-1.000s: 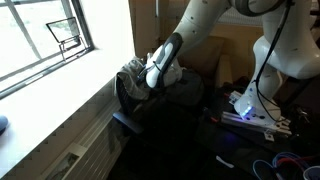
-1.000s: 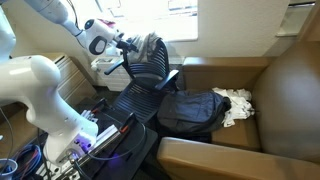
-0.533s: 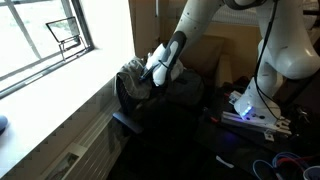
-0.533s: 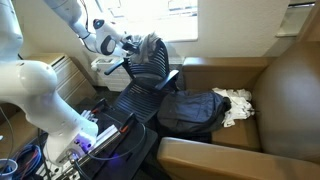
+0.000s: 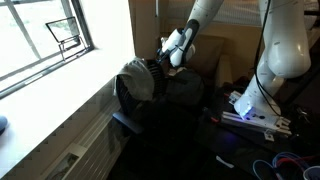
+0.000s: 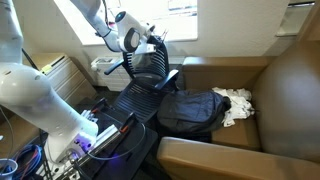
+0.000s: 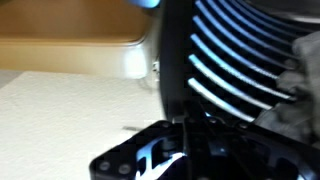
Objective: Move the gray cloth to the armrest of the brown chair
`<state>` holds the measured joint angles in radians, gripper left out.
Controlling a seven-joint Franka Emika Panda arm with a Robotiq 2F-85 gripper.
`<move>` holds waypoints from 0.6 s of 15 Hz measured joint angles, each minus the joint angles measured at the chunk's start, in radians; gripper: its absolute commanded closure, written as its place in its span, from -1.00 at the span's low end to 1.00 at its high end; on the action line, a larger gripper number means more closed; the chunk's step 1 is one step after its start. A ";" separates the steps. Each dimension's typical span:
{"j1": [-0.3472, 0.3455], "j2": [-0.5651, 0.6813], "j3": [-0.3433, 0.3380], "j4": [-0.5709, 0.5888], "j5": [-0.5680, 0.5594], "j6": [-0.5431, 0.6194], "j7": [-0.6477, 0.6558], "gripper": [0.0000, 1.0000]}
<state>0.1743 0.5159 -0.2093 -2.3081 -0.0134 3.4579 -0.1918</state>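
The gray cloth (image 5: pixel 133 80) lies bunched over the top of a black slatted office chair's back (image 6: pixel 152 68). In the wrist view a bit of the cloth (image 7: pixel 300 95) shows at the right edge, beside the black slats (image 7: pixel 230 60). My gripper (image 5: pixel 163 58) (image 6: pixel 150 42) hangs at the top of that chair back, just up and to the side of the cloth. Its fingers (image 7: pixel 185 135) are shut together. Whether a fold of cloth is pinched between them does not show. The brown chair (image 6: pixel 285 90) stands to the right, with its near armrest (image 6: pixel 215 152) bare.
A black backpack (image 6: pixel 190 112) and a white rag (image 6: pixel 236 104) lie on the brown chair's seat. A window (image 5: pixel 45 40) with a long sill (image 5: pixel 60 125) runs beside the office chair. The robot's base (image 5: pixel 250 105) and loose cables (image 5: pixel 285 160) are on a black table.
The gripper has moved toward the brown chair, and gone from open to shut.
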 measured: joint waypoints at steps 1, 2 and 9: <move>-0.027 -0.039 -0.025 0.003 -0.016 0.003 -0.017 1.00; -0.045 -0.085 -0.051 0.005 -0.018 0.004 -0.023 0.48; -0.194 -0.285 0.076 -0.034 -0.138 -0.050 0.101 -0.39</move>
<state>-0.0200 0.2308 -0.1336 -2.3418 -0.1512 3.4081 -0.0910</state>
